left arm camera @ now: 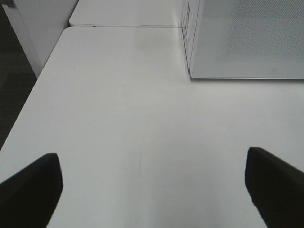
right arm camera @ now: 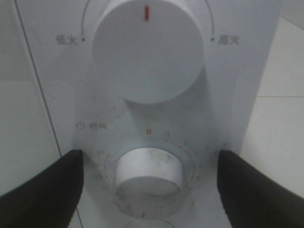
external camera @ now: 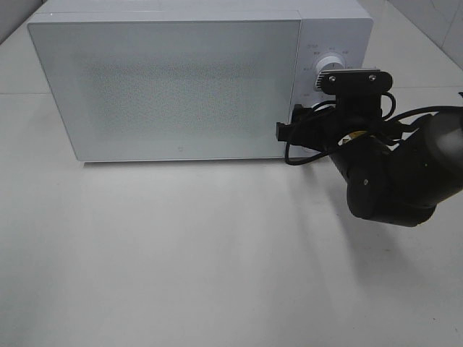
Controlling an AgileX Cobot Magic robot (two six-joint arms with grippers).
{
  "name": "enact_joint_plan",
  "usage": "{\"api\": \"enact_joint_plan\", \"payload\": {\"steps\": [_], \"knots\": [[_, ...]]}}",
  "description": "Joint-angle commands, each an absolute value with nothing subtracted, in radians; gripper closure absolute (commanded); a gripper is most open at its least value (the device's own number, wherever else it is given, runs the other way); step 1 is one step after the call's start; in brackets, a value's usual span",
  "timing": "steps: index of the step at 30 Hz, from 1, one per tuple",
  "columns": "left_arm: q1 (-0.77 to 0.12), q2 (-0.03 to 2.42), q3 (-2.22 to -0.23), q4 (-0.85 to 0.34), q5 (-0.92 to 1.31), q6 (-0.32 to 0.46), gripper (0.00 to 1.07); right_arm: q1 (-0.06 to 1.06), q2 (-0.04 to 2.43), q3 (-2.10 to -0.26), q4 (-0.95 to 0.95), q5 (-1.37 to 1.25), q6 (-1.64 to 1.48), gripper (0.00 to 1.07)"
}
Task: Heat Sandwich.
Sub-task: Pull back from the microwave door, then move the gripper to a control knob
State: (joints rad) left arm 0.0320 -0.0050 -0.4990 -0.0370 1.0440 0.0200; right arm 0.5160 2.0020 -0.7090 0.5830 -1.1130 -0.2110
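Black fingers [right arm camera: 42, 185] wide of lower knob [right arm camera: 148, 172]

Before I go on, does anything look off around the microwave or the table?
Nothing is spilled or askew. The microwave has its door shut. Only the lower dial, just ahead of the right fingers, looks scuffed on its face.

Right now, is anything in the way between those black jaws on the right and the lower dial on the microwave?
Nothing visible. The right jaws stand open on either side of the lower dial of the microwave, with only bare panel between. The sandwich itself shows in no view.
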Motion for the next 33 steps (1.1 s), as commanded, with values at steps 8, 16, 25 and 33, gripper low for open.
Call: {"api": "enact_joint_plan", "payload": {"steps": [8, 16, 25, 33], "knots": [[0.037, -0.031, -0.495, -0.037, 1.035, 0.02, 0.09, 0.537, 2.002, -0.7, 0.589, -1.117, -0.207, 0.31], [0.037, -0.031, -0.495, -0.037, 1.035, 0.02, 0.09, 0.537, 2.002, -0.7, 0.589, -1.136, -0.207, 0.46], [0.037, -0.031, -0.495, -0.037, 1.035, 0.02, 0.09, 0.537, 2.002, -0.7, 0.59, -1.135, -0.207, 0.98], [0.037, -0.031, -0.495, -0.037, 1.035, 0.02, 0.09, 0.537, 2.002, -0.7, 0.59, -1.136, -0.207, 1.03]]}}
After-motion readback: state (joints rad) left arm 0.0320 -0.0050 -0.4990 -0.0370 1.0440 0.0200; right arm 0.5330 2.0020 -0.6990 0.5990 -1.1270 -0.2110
